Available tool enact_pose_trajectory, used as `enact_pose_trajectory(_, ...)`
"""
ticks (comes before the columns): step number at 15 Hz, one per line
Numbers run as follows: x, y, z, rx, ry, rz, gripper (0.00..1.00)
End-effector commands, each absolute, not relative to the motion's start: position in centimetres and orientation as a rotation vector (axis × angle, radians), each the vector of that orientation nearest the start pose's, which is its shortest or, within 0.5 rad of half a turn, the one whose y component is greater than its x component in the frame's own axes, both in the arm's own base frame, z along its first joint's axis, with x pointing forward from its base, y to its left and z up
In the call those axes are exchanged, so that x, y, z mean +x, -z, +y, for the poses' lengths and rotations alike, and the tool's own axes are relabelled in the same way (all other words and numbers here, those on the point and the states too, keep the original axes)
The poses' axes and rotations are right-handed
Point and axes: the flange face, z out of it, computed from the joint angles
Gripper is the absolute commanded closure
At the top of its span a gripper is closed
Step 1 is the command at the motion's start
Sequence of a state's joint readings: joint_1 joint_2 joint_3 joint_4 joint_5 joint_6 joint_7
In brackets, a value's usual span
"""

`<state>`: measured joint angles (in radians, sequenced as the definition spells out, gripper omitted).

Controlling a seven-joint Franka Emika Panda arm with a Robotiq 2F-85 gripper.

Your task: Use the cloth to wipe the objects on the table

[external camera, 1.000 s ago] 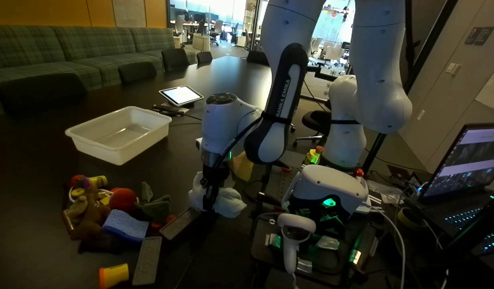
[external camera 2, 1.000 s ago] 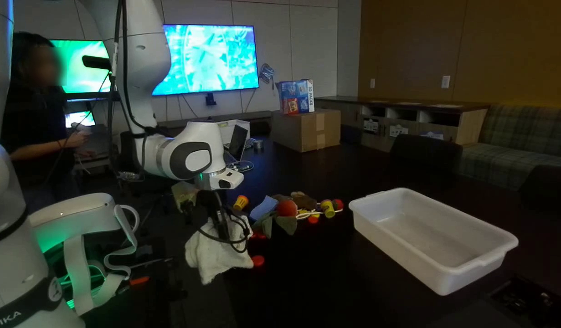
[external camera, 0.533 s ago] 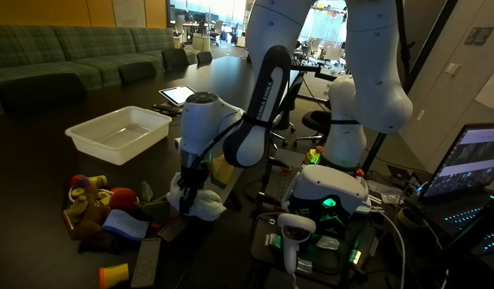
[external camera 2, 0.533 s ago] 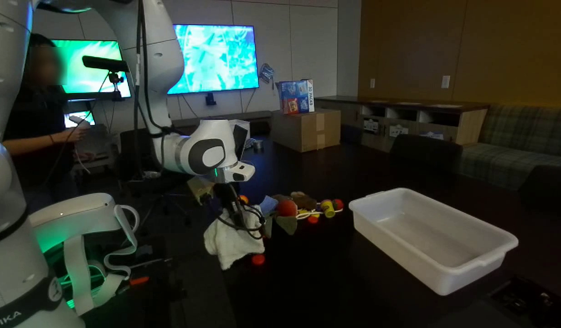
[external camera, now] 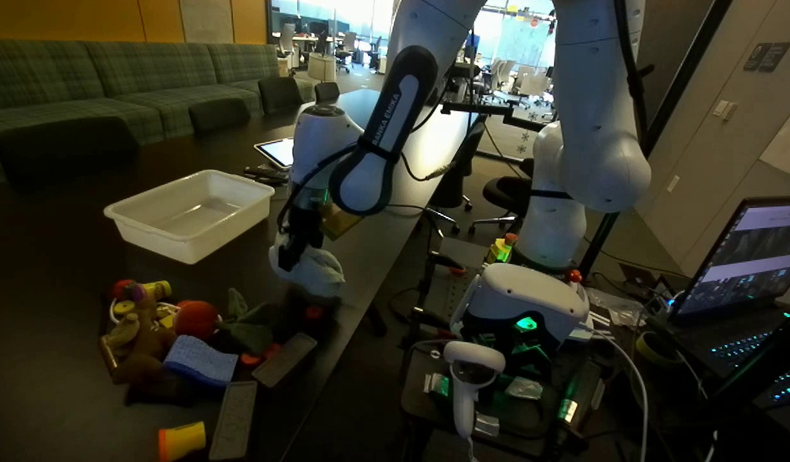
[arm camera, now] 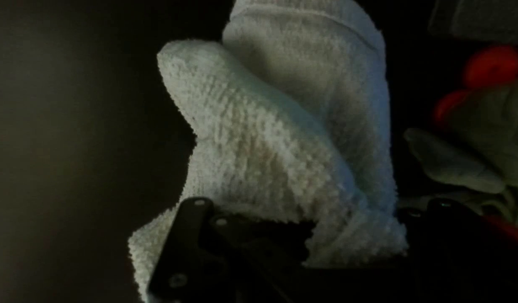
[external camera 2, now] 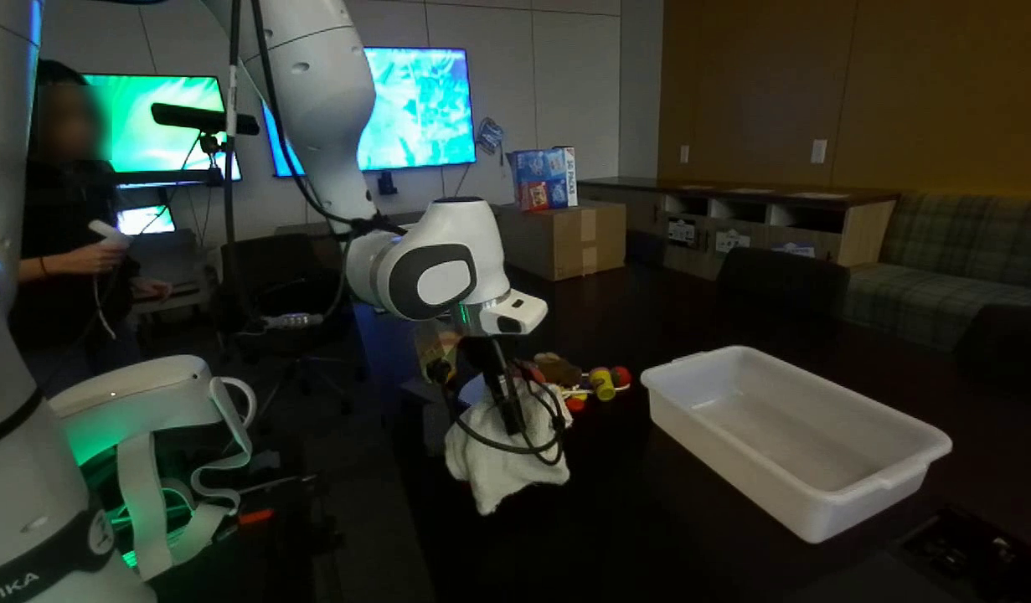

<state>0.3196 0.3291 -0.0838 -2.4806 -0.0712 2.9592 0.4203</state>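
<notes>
The gripper (external camera 2: 512, 424) has carried the cloth (external camera 2: 503, 479) nearer the white tray (external camera 2: 716, 456) than it was a second ago, its jaws pinched firmly on the bunched folds. From here the cloth hangs beside the objects (external camera 2: 565, 371) on the dark table (external camera 2: 599, 519), hiding some of them in an exterior view; whether its lowest corner touches down, I can't tell.

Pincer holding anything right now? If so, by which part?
Yes: the white cloth, gripped in the pincer by a bunched upper part, the rest hanging below. Whether that's its middle or a corner can't be told.
</notes>
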Motion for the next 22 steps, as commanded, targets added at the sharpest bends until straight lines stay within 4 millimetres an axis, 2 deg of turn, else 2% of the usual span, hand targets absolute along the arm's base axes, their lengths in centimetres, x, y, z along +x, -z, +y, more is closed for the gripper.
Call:
enact_pose_trajectory(1, 47.2, -17.2, 8.2, -3.146, 0.203, 0.247, 0.99)
enact_pose_trajectory(3, 46.1, -15.2, 7.6, -3.164, 0.133, 0.246, 0.99)
enact_pose_trajectory(7, 43.4, -10.0, 8.2, -3.235, 0.000, 0.207, 0.99)
enact_pose_trajectory(9, 42.4, -7.7, 9.2, -3.260, -0.064, 0.166, 0.99)
enact_pose_trajectory(12, 41.3, -5.9, 11.7, -3.263, -0.131, 0.098, 0.99)
enact_pose_trajectory(14, 41.6, -5.9, 13.7, -3.252, -0.114, 0.078, 0.99)
enact_pose_trajectory(16, 42.3, -7.0, 16.1, -3.211, -0.082, 0.074, 0.99)
enact_pose_trajectory(22, 43.9, -9.3, 24.5, -3.150, 0.016, -0.009, 0.99)
